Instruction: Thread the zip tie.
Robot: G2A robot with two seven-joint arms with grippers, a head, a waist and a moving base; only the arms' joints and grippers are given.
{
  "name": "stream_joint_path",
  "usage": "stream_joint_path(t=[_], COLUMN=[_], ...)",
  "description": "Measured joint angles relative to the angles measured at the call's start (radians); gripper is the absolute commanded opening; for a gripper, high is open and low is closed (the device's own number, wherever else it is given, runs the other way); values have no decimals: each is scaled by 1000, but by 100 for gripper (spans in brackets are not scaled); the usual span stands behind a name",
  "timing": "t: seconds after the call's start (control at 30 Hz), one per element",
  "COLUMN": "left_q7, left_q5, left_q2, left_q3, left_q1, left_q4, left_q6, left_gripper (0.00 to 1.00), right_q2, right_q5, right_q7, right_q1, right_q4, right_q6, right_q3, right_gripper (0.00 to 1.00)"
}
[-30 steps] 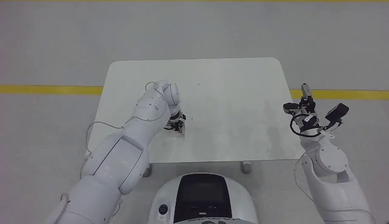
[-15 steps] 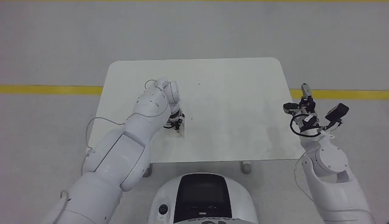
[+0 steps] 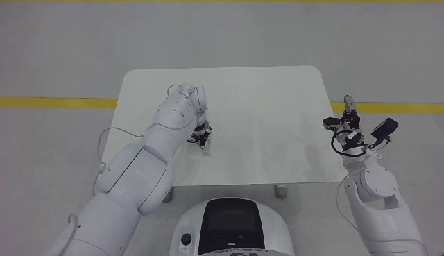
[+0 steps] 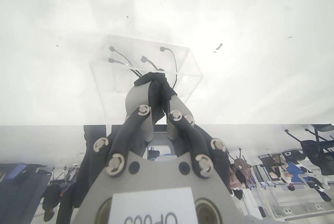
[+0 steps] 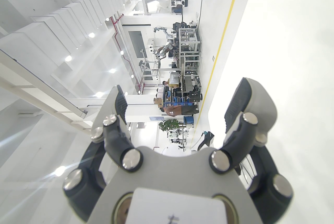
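**rigwatcher:** Biggest thing first. Your white table [image 3: 277,117] fills the middle of the top view, and a yellow floor line [image 3: 55,102] shows on either side of the table. Your left arm [image 3: 166,128] lies across the table's left half, with its wrist bent down toward the tabletop. Your right arm [image 3: 378,186] is off the table, just past its right edge.

**ziptie_newb:** ok cool, but where's the actual task stuff?

**rigwatcher:** It's on the table, in the left half and toward the edge nearest your robot. A small clear box [image 4: 191,66] stands on the tabletop there. Your left gripper [image 4: 156,83] is right at the top of that box, with its fingers pressed together. The black zip ties [image 4: 171,53] are inside the box. I count four heads lying apart from each other, and the thin tails curve up and bunch together at your fingertips. It looks like the tips are pinching those tails, but the dark pads hide the exact contact, so don't take that as certain.

**ziptie_newb:** and the other pincer?

**rigwatcher:** Your right gripper [image 5: 180,86] is up in the air beside the table's right edge, well apart from the box. Its fingers are spread wide, and the ribbed pads [image 5: 234,102] face each other across the gap.
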Motion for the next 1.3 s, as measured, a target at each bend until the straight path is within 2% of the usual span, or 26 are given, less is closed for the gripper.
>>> stream_joint_path(t=[0.33,0.8,0.9,1.1,1.17,1.27,1.3], left_q7=[-65,-72,-82,-81,-63,23,56], left_q5=[-11,-41,-41,-41,-50,-120,-149], left_q2=[-7,1,2,2,4,25,35], left_q3=[22,39,42,42,38,5,-8], left_q1=[-27,-89,-90,-90,-82,-91,-98], left_q4=[1,-11,-27,-26,-26,-4,7], left_q6=[0,-1,-10,-9,-12,-40,-61], left_gripper=[0,0,0,0,0,0,0], right_q2=[0,0,0,0,0,0,0], right_q5=[0,0,0,0,0,0,0], right_q7=[0,0,0,0,0,0,0], right_q1=[0,0,0,0,0,0,0], right_q4=[0,0,0,0,0,0,0], right_q6=[0,0,0,0,0,0,0], right_q3=[0,0,0,0,0,0,0], right_gripper=[100,100,100,100,100,100,100])
